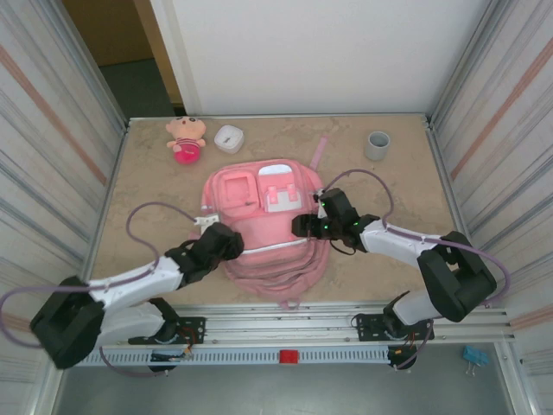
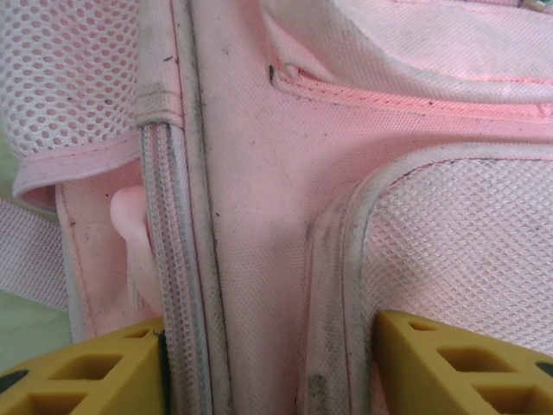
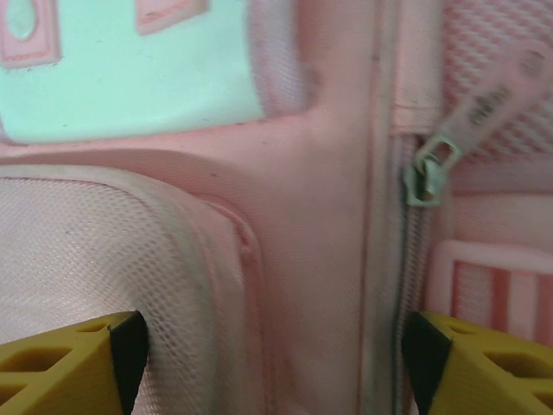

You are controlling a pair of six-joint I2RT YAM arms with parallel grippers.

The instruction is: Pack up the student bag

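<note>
A large pink fabric backpack with white-trimmed pockets, the student bag [image 1: 263,259], lies flat at the centre of the overhead frame on a beige table [image 1: 147,199]. It looks soft, limp and light, so expect it to sag and bunch. You would do best to take it by a stitched seam, a strap, or the pale zipper pull [image 3: 429,173] at the upper right of the right wrist view. The left gripper [image 2: 270,363] is at the bag's lower-left edge, its yellow fingers partly spread and straddling a zipper seam [image 2: 164,285] — nothing visibly pinched. The right gripper [image 3: 275,363] is at the bag's right edge, spread wider over the fabric and holding nothing.
</note>
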